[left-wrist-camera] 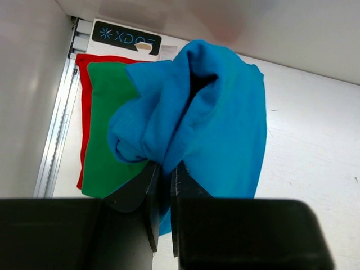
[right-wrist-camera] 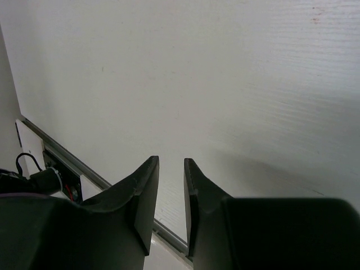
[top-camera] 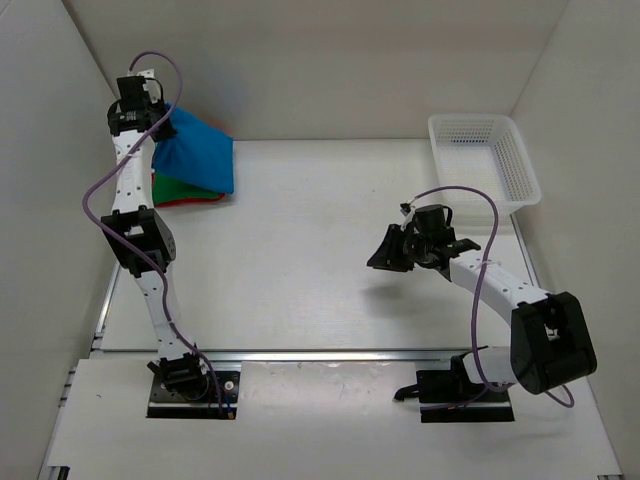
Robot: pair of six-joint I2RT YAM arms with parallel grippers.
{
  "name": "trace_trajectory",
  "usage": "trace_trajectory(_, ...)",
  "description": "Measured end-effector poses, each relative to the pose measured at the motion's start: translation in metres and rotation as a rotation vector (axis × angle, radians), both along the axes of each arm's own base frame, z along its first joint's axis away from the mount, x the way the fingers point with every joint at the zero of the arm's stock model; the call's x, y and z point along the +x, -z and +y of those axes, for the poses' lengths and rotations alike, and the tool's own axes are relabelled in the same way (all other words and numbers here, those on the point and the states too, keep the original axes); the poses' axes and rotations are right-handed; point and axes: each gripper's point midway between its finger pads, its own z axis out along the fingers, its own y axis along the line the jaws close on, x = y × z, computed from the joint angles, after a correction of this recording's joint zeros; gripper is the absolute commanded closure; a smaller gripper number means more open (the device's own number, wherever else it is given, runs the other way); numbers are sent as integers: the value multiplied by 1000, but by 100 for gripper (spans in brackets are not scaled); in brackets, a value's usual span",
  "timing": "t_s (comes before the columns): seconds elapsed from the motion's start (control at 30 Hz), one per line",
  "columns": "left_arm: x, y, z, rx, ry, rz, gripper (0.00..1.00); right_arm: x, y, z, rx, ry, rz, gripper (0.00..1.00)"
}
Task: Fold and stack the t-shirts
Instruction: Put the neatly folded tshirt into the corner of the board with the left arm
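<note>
**Blue shirt pinched at far-left corner, right gripper holding nothing**

One white table with two white-and-black arms on it; only the top view shows both whole. The left arm is stretched to the far-left corner. The right arm is bent over the right-centre of the table. One white plastic mesh basket sits far right, seen in the top view only.

Three shirts, all in the far-left corner. The bright blue cloth shirt is bunched and hangs from the left gripper. Under it the green cloth shirt lies flat and folded. That one rests on the red cloth shirt, which shows only an edge.

The left wrist view gives the grip the top view hides: fingers clenched on a fold of blue cloth, nearly meeting. Whether the blue shirt touches the pile, cannot tell.

Right gripper, in the right wrist view: fingers a little apart, released, nothing between them. It is above bare table and one metal rail.
</note>
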Motion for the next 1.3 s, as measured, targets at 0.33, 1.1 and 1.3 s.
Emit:
trace_trajectory(0.33,3,37,54,-42,-100,35,98,8,2,12,-1,-37,18,76)
trace_trajectory(1.1,-177,52,-152,-213,245,307,1,-5,1,-28,-71,27,-10,73)
trace_trajectory(1.3,-270,76,-157,-177,285,388,1,-13,-1,-44,-72,61,-51,73)
